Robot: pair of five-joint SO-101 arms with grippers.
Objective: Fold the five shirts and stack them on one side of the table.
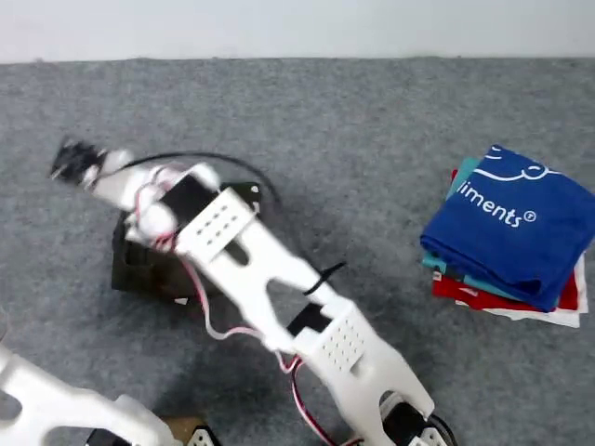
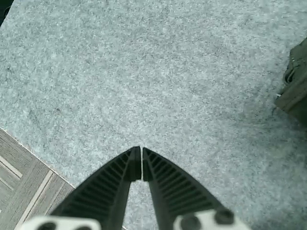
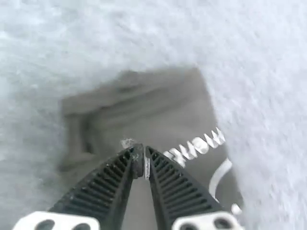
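Observation:
A folded dark shirt (image 1: 139, 268) with white print lies on the grey felt at the left, partly under my right arm. In the right wrist view the same dark shirt (image 3: 144, 115) lies below my right gripper (image 3: 139, 160), whose fingers are shut with nothing clearly between them. From above, the right gripper (image 1: 72, 163) sits over the shirt's left part. A stack of folded shirts (image 1: 507, 237), blue on top with teal, red and white beneath, rests at the right edge. My left gripper (image 2: 142, 165) is shut over bare felt, with the dark shirt (image 2: 295, 86) off to one side.
The grey felt mat (image 1: 353, 130) covers the table. Its edge and a wooden surface (image 2: 24, 177) show close to the left gripper. The left arm's white body (image 1: 56, 404) sits at the front left corner.

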